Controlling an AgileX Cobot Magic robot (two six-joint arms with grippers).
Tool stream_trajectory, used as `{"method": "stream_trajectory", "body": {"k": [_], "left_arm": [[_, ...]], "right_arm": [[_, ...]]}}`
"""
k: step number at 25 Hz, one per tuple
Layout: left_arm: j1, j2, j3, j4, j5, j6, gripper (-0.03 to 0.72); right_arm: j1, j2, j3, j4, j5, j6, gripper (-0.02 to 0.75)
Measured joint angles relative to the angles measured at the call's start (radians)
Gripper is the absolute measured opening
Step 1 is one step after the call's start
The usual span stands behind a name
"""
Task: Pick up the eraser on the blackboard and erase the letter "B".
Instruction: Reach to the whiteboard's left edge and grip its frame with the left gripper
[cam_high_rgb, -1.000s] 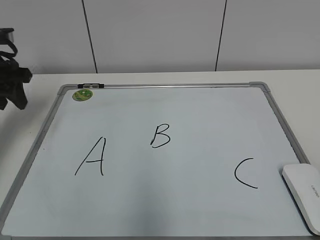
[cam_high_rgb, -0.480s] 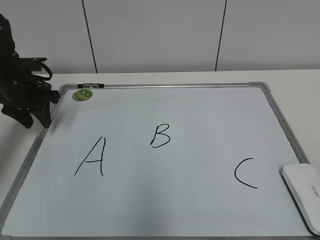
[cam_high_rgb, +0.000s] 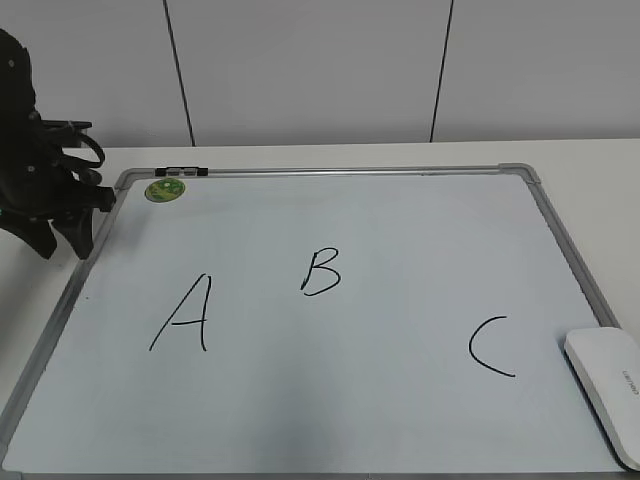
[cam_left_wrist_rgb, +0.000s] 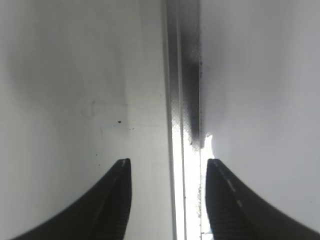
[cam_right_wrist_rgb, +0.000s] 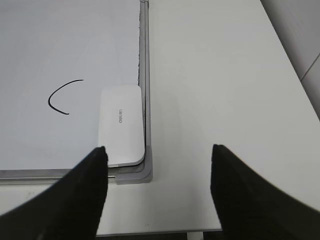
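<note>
Left fingers (cam_left_wrist_rgb: 166, 192) now astride blackboard (cam_left_wrist_rgb: 182, 100) frame, per wrist view.

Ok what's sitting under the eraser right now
The eraser lies flat on the blackboard, in the corner by its grey frame, beside the letter C. The eraser's underside and the board surface beneath it are hidden.

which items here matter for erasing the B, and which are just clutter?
Job:
eraser, lying at the board's near right corner
letter "B", intact
blackboard
right gripper, open, above the table just past the eraser

Bystanders:
"A"
"C"
green magnet
left gripper, open over the left frame edge
</note>
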Motion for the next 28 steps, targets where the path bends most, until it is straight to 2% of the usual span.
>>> {"method": "stream_trajectory", "body": {"k": [10,15,17,22,24,28], "left_arm": [[0.010,0.049,0.000,-0.005,0.015,-0.001,0.362],[0.012,0.062,-0.009,-0.005,0.021,-0.001,0.326],[0.012,0.062,-0.010,-0.005,0.021,-0.001,0.288],[0.012,0.062,-0.010,-0.015,0.021,-0.001,0.087],[0.012,0.064,-0.010,-0.022,0.021,-0.006,0.031],[0.012,0.064,-0.013,-0.024,0.021,-0.015,0.017]], "right_arm": [[0.000,0.000,0.000,0.000,0.000,0.000,0.482],[0.000,0.000,0.000,0.000,0.000,0.000,0.482],[0.000,0.000,0.000,0.000,0.000,0.000,0.482],[0.000,0.000,0.000,0.000,0.000,0.000,0.482],[0.000,0.000,0.000,0.000,0.000,0.000,0.482],[0.000,0.000,0.000,-0.029,0.000,0.000,0.482]]}}
